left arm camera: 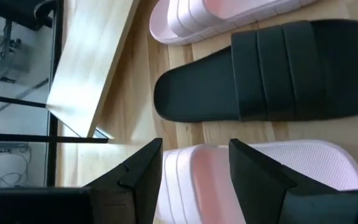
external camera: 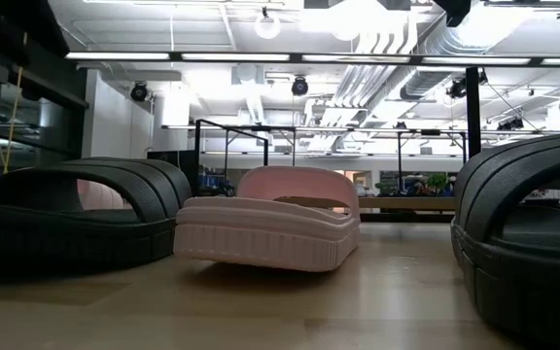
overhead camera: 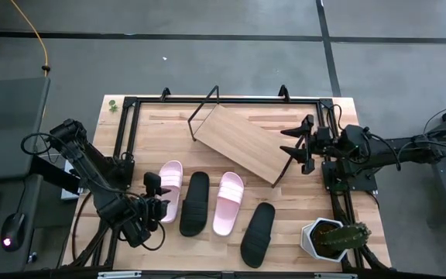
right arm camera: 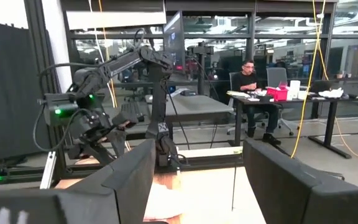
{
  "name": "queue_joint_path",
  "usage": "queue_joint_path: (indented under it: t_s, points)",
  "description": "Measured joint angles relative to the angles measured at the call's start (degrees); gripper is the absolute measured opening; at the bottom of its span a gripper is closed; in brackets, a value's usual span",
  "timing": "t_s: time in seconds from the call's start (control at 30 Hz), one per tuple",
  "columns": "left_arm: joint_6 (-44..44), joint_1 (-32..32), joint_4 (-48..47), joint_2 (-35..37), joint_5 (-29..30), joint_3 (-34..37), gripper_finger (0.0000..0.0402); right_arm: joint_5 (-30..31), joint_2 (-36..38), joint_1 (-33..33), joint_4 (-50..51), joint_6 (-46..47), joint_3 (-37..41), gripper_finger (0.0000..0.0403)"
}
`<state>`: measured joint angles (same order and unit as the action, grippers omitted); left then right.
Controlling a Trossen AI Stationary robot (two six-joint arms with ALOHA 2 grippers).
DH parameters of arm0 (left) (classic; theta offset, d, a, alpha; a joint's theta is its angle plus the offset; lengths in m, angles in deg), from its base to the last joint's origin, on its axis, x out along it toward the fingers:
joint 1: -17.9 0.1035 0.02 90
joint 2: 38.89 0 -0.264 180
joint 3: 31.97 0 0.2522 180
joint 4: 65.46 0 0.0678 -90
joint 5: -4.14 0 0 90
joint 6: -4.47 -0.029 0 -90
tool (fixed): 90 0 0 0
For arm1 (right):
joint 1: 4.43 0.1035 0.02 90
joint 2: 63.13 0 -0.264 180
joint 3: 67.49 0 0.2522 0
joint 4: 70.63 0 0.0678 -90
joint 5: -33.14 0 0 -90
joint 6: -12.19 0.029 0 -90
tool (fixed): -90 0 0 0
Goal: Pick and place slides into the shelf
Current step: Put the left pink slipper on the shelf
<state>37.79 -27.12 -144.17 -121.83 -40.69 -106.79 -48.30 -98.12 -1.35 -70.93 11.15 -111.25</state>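
On the table (overhead camera: 207, 256), a tilted shelf (overhead camera: 242, 145) of light wood on a thin black wire frame is seen at the far middle, bare of sandals. Nearer, four slides are laid in a row across the middle of the table. From left to right they are a pink slide (overhead camera: 169, 189), a black slide (overhead camera: 195, 202), a second pink slide (overhead camera: 228, 203) and a second black slide (overhead camera: 259, 233), the last lying nearest of all and slightly turned. None is touching the shelf. At the near right corner a white pot with a green plant (overhead camera: 333, 237) is stood.

The left claw (overhead camera: 155, 198) is held just above the leftmost pink slide, at its left edge, with its fingers (left arm camera: 138, 177) partly open on either side of the strap; nothing is gripped. The right claw (overhead camera: 294, 145) is held at the right end of the shelf, its fingers also partly open and empty, pointed toward the left across the table.

In the room beyond, a seated person (right arm camera: 248, 79) is seen at a desk.
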Motion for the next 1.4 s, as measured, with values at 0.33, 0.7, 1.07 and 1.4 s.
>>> queue_joint_path:
  t_s: [0.33, 0.7, 1.07, 1.4]
  points:
    - [1.86, 0.00, -1.59, -2.09, -2.68, 0.04, 0.0168, 0.03, -0.17, -0.01, 0.45, 1.07, 0.00, 0.0233]
    - [1.70, 0.07, -4.10, -6.29, -3.62, 0.04, 0.0168, 0.07, -0.64, -0.02, 0.01, 1.07, 0.00, 0.0233]
    - [0.19, 4.02, 0.46, -6.25, -4.92, 3.36, 0.0168, 0.11, -0.63, -0.02, 0.37, 1.07, 0.00, 0.0233]
    - [-2.92, 9.19, 4.48, -6.25, -8.77, 7.93, 0.0168, 0.22, -0.63, -0.03, 1.09, 1.25, 0.01, 0.0233]
